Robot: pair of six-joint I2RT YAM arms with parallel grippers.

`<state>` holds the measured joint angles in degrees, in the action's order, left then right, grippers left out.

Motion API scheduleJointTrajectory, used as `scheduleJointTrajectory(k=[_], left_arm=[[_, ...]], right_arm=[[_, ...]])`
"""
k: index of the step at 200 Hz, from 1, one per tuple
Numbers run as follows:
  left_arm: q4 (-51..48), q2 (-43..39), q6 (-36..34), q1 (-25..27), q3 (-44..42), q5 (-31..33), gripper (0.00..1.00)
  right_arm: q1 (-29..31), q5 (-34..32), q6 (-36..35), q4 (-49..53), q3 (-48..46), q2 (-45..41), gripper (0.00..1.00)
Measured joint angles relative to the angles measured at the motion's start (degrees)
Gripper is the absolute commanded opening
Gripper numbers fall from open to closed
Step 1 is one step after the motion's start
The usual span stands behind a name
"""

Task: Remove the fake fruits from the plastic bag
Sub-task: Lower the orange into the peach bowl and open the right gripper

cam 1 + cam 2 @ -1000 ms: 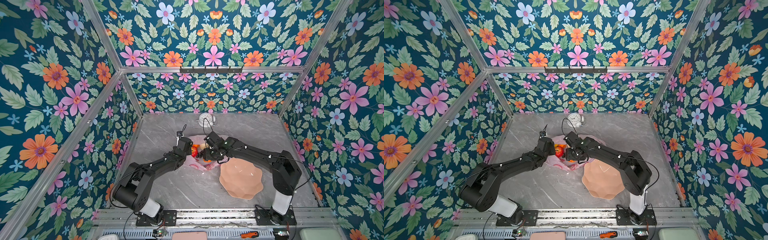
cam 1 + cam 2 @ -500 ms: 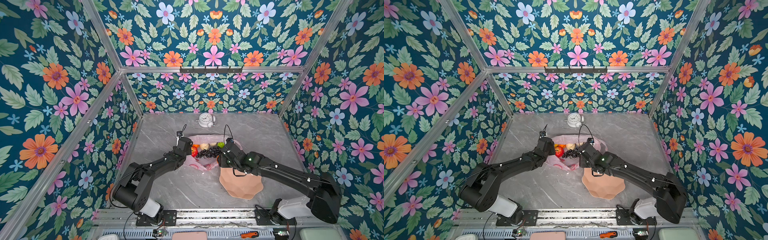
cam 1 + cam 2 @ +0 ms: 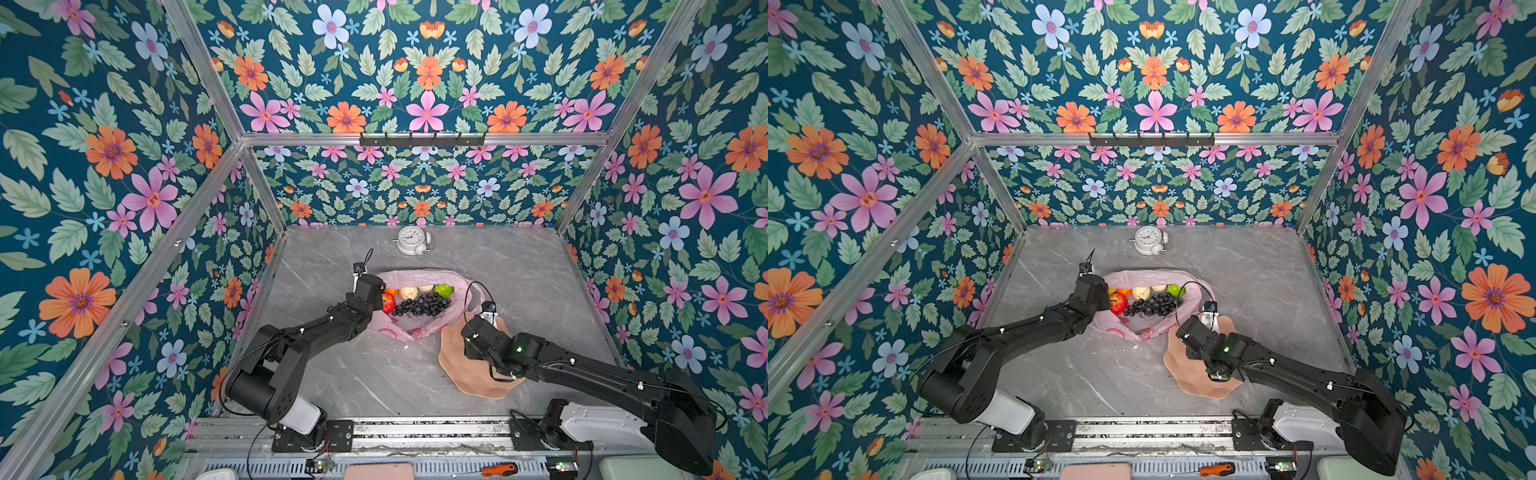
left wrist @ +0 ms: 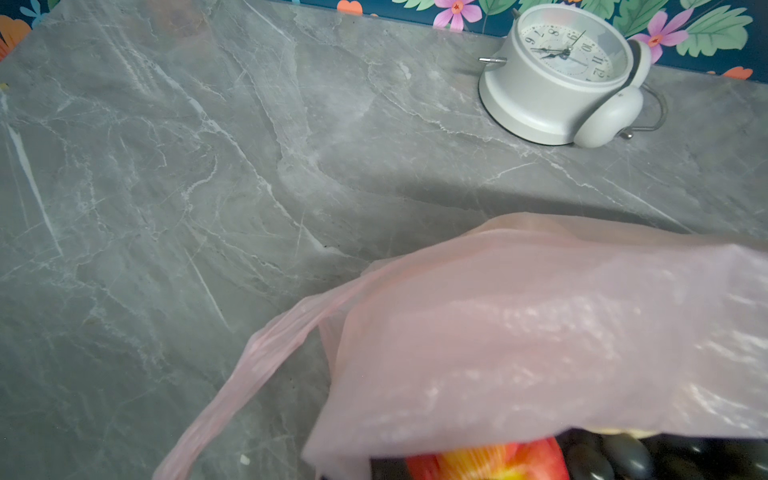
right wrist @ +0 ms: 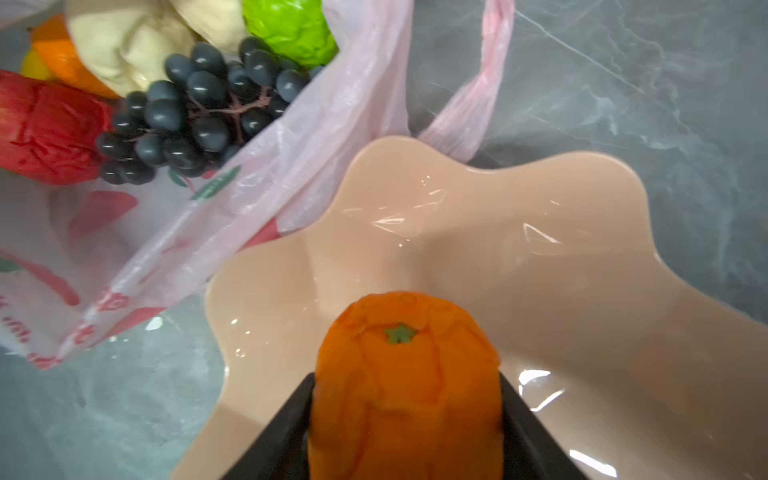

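The pink plastic bag lies open at mid-table. Inside it show fake fruits: a red apple, dark grapes, cream fruits and a bumpy green fruit. My left gripper is shut on the bag's left rim; in the left wrist view the bag drapes over the fingers and hides them. My right gripper is shut on an orange, held just above the peach scalloped dish.
The dish sits right of the bag, toward the front, partly under my right arm. A white alarm clock lies near the back wall. One bag handle trails past the dish rim.
My right arm has drawn back out of the bag and swung toward the front right, carrying the orange over the dish. The left arm has stayed put on the bag.
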<state>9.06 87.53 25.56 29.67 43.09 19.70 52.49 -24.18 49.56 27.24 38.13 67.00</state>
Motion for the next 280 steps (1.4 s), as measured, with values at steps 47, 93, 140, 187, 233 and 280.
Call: scheduleJointTrajectory(k=[47, 93, 140, 187, 233, 280], left_arm=[[0.0, -0.02, 0.0, 0.0, -0.09, 0.15, 0.03], [0.0, -0.02, 0.0, 0.0, -0.13, 0.37, 0.03], [0.09, 0.31, 0.0, 0.0, -0.2, 0.57, 0.03], [0.15, 0.31, 0.0, 0.0, -0.2, 0.57, 0.03], [0.13, 0.31, 0.0, 0.0, -0.2, 0.76, 0.04], [0.13, 0.31, -0.02, 0.0, -0.22, 1.09, 0.04]], right_arm=[[0.02, -2.89, 2.21, -3.26, -3.13, 0.98, 0.6], [2.05, -6.01, 5.84, -4.35, -4.04, 3.02, 0.61], [2.75, -8.94, 9.27, -4.0, -4.07, 4.83, 0.62], [3.34, -11.04, 11.98, -2.97, -3.69, 7.54, 0.63], [5.38, -13.11, 15.23, -1.79, -1.84, 12.0, 0.68], [7.34, -14.56, 18.67, 2.27, 1.49, 15.78, 0.76]])
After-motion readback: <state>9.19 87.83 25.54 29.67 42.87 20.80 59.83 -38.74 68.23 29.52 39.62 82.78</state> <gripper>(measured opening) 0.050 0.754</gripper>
